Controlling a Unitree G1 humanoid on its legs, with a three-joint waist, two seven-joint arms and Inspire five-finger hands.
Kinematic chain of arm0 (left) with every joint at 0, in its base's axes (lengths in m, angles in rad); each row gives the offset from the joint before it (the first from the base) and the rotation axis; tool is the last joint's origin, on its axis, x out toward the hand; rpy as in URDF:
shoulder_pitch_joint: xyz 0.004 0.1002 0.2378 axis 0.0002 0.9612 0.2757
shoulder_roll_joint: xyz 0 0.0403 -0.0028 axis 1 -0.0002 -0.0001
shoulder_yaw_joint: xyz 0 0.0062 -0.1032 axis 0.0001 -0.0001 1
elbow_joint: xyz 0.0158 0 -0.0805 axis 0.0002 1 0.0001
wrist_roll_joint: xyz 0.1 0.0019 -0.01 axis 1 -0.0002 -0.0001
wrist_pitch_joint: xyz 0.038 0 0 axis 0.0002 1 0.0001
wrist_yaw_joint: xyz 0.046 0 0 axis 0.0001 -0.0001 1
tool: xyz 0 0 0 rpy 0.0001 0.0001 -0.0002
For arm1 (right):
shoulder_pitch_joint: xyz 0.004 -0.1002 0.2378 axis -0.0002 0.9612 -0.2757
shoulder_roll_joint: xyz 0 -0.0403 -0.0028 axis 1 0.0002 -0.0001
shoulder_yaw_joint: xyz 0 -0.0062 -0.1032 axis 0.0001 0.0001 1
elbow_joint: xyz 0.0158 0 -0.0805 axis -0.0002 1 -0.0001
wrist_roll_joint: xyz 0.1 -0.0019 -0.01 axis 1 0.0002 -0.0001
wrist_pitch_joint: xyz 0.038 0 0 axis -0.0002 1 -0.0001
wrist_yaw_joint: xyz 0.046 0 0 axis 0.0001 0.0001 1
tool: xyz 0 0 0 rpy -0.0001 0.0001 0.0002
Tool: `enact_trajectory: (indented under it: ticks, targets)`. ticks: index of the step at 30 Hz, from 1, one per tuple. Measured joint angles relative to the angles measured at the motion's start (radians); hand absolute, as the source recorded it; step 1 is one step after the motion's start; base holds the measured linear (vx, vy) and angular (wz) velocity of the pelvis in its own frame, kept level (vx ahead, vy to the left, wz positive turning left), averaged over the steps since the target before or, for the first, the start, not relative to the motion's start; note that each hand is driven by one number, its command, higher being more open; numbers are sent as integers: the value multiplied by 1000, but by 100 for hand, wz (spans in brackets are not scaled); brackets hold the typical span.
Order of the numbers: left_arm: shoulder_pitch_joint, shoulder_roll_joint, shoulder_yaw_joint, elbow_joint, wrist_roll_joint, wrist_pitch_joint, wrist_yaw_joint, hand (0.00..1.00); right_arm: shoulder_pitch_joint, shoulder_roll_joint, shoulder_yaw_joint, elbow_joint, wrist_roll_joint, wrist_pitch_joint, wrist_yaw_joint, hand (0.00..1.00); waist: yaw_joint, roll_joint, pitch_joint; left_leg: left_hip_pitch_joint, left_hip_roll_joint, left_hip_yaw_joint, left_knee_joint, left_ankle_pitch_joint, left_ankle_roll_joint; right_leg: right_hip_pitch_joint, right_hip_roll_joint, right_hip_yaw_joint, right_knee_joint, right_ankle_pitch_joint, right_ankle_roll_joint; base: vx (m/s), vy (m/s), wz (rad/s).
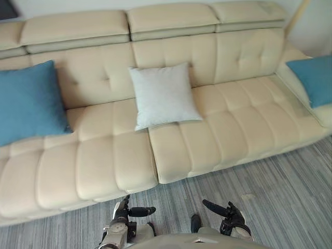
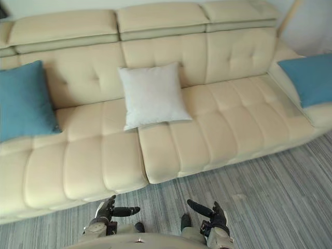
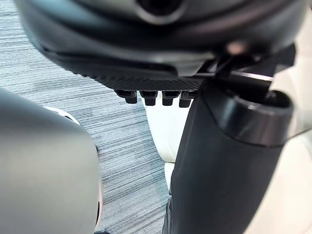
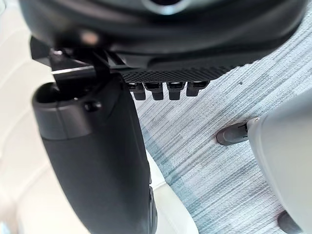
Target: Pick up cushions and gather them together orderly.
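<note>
Currently, step in hand: approach for the first pick. Cushions, three, well apart on one sofa [image 1: 218,129]: one white cushion [image 1: 163,96] mid-backrest; left blue cushion [image 1: 28,101]; right blue cushion [image 1: 314,78]. Left hand [image 1: 124,211] and right hand [image 1: 228,213] hang low above the floor [image 1: 275,192], fingers relaxed wide, holding nothing. Best handling: close in, grip the white cushion's edge.

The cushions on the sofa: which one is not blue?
The white cushion in the middle of the sofa. The left cushion and the right cushion, at its ends, are both blue.
</note>
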Motion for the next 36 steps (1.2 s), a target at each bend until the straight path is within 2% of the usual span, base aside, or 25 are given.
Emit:
enact_trajectory:
  ticks: [3, 4, 5, 6, 7, 8, 9, 11, 12, 14, 15, 16, 17, 19, 20, 22, 23, 24, 26, 29, 30, 31, 32, 34, 36]
  targets:
    - [-23, 0, -2, 0, 0, -2, 0, 100, -32, -11, 9, 4, 1, -3, -2, 100, -6, 17, 16, 5, 41, 103, -12, -16, -2, -66, 50, -80, -10, 79, -51, -65, -54, -140]
    - [-34, -1, -3, -1, 0, -1, 0, 100, -48, -12, 9, 5, 1, -2, -5, 100, -15, 20, 27, 6, 61, 152, -14, -16, -2, -82, 48, -195, -5, 73, -93, -75, -113, -97]
    - [-38, 1, -4, -1, 0, -1, -1, 100, -56, -13, 8, 6, 1, -2, -7, 100, -22, 25, 34, 12, 61, 177, -16, -16, -2, -91, 36, -297, 29, 26, -130, -47, -142, -126]
    - [-43, -1, -18, -3, 0, -1, 0, 100, -62, -28, 2, 17, 1, 2, -10, 100, -25, 35, 48, 53, 72, 244, -27, -17, -4, -97, -12, -507, 117, -55, -159, 19, -88, -127]
    - [-42, 1, -40, -8, 0, -2, -1, 100, -59, -36, 2, 22, 0, 2, -13, 100, -24, 49, 55, 82, 85, 286, -26, -22, -12, -85, -44, -618, 163, -77, -171, 45, -61, -127]
    - [-39, 4, -41, -9, 0, -3, -2, 100, -54, -36, 2, 22, 0, 2, -14, 100, -24, 49, 55, 91, 85, 300, -25, -25, -19, -82, -52, -641, 174, -81, -157, 50, -55, -110]
    - [-38, 11, -41, -5, 0, -2, -1, 100, -49, -38, 3, 27, 0, 3, -16, 100, -30, 54, 58, 105, 87, 308, -23, -34, -37, -85, -34, -609, 176, -80, -106, 33, -80, -93]
    - [-41, 14, -48, -5, 0, -2, -2, 100, -38, -43, 1, 39, 0, 6, -17, 100, -32, 59, 60, 108, 110, 304, -2, -34, -38, -90, -3, -571, 166, -91, -107, 31, -134, -78]
    - [-41, 14, -53, -5, 0, -2, -5, 100, -33, -42, -5, 41, 4, 12, -18, 100, -30, 59, 60, 104, 145, 301, 62, -41, -49, -85, 20, -547, 168, -112, -118, 64, -235, -68]
    - [-37, 15, -77, -5, 1, -2, -9, 100, -19, -42, -22, 40, 15, 12, -23, 100, -34, 58, 61, 56, 219, 261, 248, -46, -53, -65, 54, -526, 168, -133, -133, 100, -312, -59]
    - [-37, 2, -83, -5, 1, -2, -19, 100, -16, -49, -21, 40, 17, 10, -27, 100, -33, 64, 74, -23, 288, 177, 471, -21, -8, -29, 86, -504, 167, -147, -154, 132, -332, -52]
    - [-33, -5, -83, -17, 2, -10, -21, 100, -15, -54, -21, 40, 17, 10, -28, 100, -33, 70, 84, -70, 303, 110, 596, -39, -14, -9, 105, -487, 168, -157, -161, 112, -269, -55]
    - [-32, -4, -82, -28, 1, -16, -21, 100, -15, -57, -21, 40, 17, 10, -29, 100, -32, 71, 90, -93, 294, 77, 643, -53, -20, 2, 111, -474, 168, -162, -167, 109, -163, -57]
    - [-33, -8, -83, -63, -3, -27, -22, 100, -16, -64, -30, 42, 18, 10, -32, 100, -24, 65, 103, -174, 200, -25, 653, -91, -44, 34, 121, -411, 152, -167, -171, 118, -124, -71]
    - [-33, -11, -84, -70, -3, -29, -22, 100, -16, -64, -31, 42, 18, 10, -32, 100, -22, 62, 105, -189, 179, -36, 625, -94, -42, 39, 122, -398, 146, -167, -170, 89, -64, -68]
    - [-33, -18, -89, -89, -3, -33, -22, 100, -14, -66, -31, 42, 18, 11, -36, 100, -19, 66, 111, -222, 120, -68, 500, -93, -41, 61, 126, -367, 124, -166, -169, 109, -42, -54]
    - [-32, -31, -89, -103, -3, -33, -22, 100, -14, -66, -35, 40, 19, 13, -41, 100, -18, 65, 118, -252, 56, -128, 318, -78, -52, 74, 131, -335, 102, -165, -165, 118, -33, -54]
    - [-33, -34, -88, -105, -3, -33, -22, 100, -14, -66, -35, 39, 19, 13, -43, 100, -15, 67, 119, -259, 37, -151, 248, -65, -60, 78, 133, -324, 95, -165, -163, 162, -21, -68]
    - [-34, -43, -88, -107, -4, -34, -22, 100, -14, -62, -32, 40, 18, 14, -52, 100, 15, 77, 119, -261, -8, -243, -50, 48, -79, 110, 160, -246, 49, -161, -152, 242, 17, -90]
    - [-30, -34, -81, -103, -18, -31, -21, 100, -19, -52, -28, 39, 16, 14, -52, 100, 38, 80, 116, -244, -7, -264, -105, 158, -66, 146, 178, -175, 25, -168, -132, 338, 31, -90]
    - [-26, -25, -77, -101, -25, -29, -21, 100, -29, -46, -25, 30, 16, 14, -52, 100, 36, 78, 114, -244, -15, -273, -77, 192, -34, 155, 172, -133, 30, -187, -117, 358, 43, -67]
    - [-26, -24, -77, -101, -25, -27, -21, 100, -29, -46, -25, 26, 15, 14, -52, 100, 36, 77, 114, -247, -18, -273, -59, 197, -27, 156, 168, -121, 35, -195, -115, 531, 83, -84]
    - [-29, -16, -77, -98, -24, -23, -21, 100, -33, -46, -23, 22, 10, 14, -52, 100, 36, 71, 117, -250, -24, -260, 3, 187, -13, 155, 150, -85, 72, -238, -95, 449, 106, -72]
    - [-31, -12, -77, -85, -25, -21, -21, 100, -35, -48, -19, 19, -5, 13, -47, 100, 36, 60, 109, -229, -30, -212, 46, 130, 2, 112, 117, -50, 199, -297, -21, 457, 119, -70]
    - [-28, -10, -80, -72, -25, -20, -20, 100, -38, -44, -19, 15, -13, 13, -38, 100, 34, 58, 107, -169, -41, -165, 49, 73, 21, -1, 75, -67, 511, -335, 75, 457, 155, -55]
